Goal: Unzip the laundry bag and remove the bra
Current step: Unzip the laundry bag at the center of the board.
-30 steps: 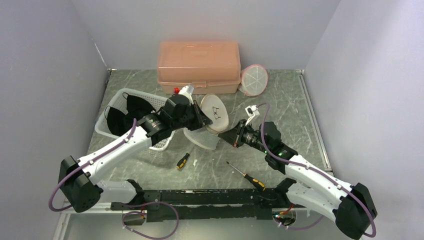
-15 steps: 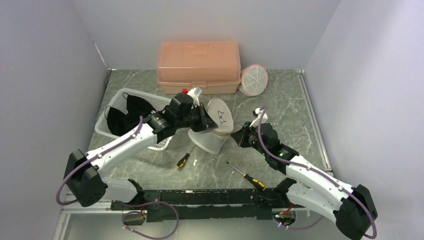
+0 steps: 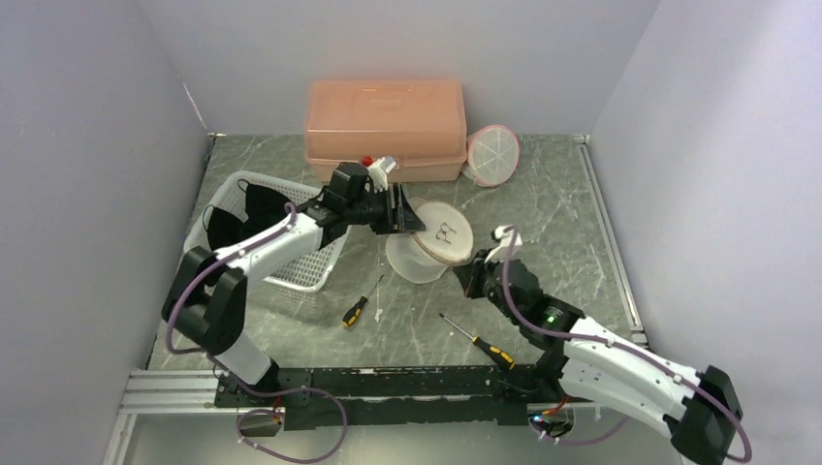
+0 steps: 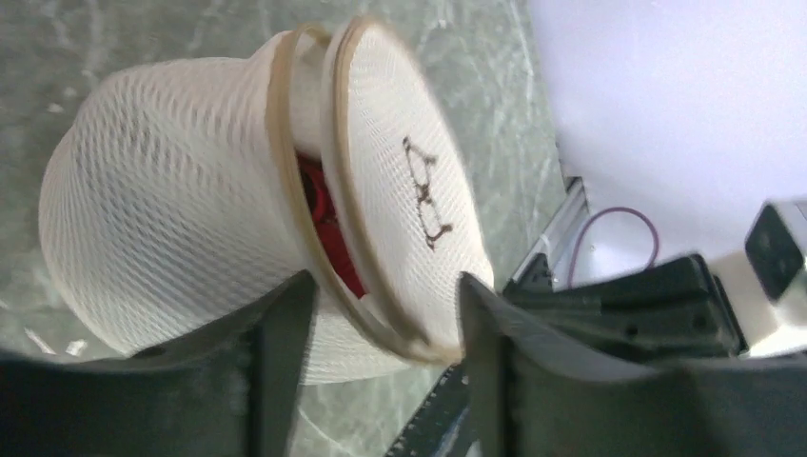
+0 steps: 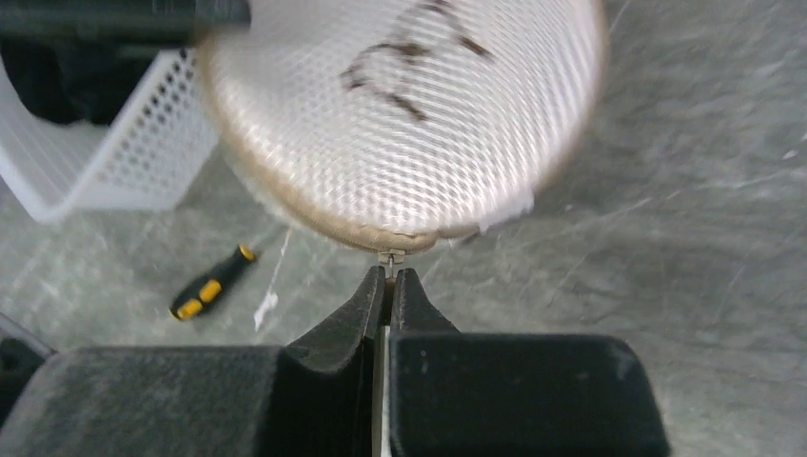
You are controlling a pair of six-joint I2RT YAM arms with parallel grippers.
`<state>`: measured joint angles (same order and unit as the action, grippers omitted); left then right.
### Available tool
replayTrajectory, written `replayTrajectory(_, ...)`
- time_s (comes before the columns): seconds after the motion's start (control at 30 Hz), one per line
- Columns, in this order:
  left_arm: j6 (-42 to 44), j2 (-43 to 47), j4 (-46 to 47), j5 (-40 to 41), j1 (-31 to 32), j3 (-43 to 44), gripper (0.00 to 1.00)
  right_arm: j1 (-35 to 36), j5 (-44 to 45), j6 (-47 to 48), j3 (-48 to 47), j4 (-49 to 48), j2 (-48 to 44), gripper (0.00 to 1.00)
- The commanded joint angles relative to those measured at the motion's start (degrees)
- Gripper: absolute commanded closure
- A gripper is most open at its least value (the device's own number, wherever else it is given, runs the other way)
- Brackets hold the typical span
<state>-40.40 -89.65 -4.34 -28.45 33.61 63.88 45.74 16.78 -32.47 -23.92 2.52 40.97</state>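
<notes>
A white mesh laundry bag (image 3: 412, 260), drum-shaped with tan-bound rims, lies on a grey marbled tabletop (image 3: 562, 223) just on the near side of a peach lidded storage box (image 3: 385, 121). Its round lid (image 3: 448, 234), marked with a small brown design, gapes away from the body. A strip of red bra (image 4: 328, 214) shows in the gap, and the zip looks largely undone.

The mesh appears light and soft, held in shape only by its springy rim hoops, so the bag will likely slide or tip when tugged. The bound rim and the zipper pull (image 5: 387, 257) look like the firm places to hold. The bra should be soft and may snag on the mesh.

The right tool (image 5: 387, 276) is pressed together, pinching the zipper pull at the lid's edge farthest from the box. The left tool (image 4: 381, 290) is spread, its fingers (image 4: 285, 352) straddling the rim gap on the side nearer the box. Whether they touch the mesh is unclear.

A white perforated basket (image 3: 300, 276) holding dark items sits near-left of the box, close beside the bag, so there is little room that way. A round pink-rimmed mesh pouch (image 3: 492, 155) leans at the box's right end. A stubby screwdriver (image 3: 354, 311) and a long screwdriver (image 3: 477, 341) lie farther from the box than the bag does. Bare tabletop to the near right of the box looks like the best room for drawing the bra clear.
</notes>
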Motion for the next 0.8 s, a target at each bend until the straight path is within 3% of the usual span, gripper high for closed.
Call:
replayTrajectory(0.0,0.53,-2.52,7.61,-3.97,-2.12,1.08,0.28,6.04,7.88,0.24,0.98,-6.4,4.83,1.0)
replayTrajectory(0.1,-5.28,0.07,11.69,-2.6,-2.41,-5.6,0.12,6.32,8.22,-0.88,1.31,-7.07,7.75,1.0)
replayTrajectory(0.2,-13.57,5.58,15.38,0.08,-2.89,-12.3,0.08,6.38,7.97,-0.9,1.24,-7.26,8.51,1.0)
replayTrajectory(0.3,-16.94,12.98,8.31,4.85,-2.52,-13.82,0.07,6.37,7.87,-0.53,-0.23,-6.36,9.46,1.0)
replayTrajectory(0.43,-20.42,18.69,-6.87,12.29,1.11,-10.3,0.06,6.38,7.24,0.37,-2.39,-5.68,11.11,1.0)
replayTrajectory(0.53,-22.93,16.87,-15.37,17.15,6.09,-4.57,0.06,6.22,6.36,0.96,-2.98,-6.1,12.34,1.0)
replayTrajectory(0.77,-22.55,6.17,-21.76,18.61,11.83,4.12,0.08,6.25,4.01,2.23,-3.68,-6.27,12.48,1.0)
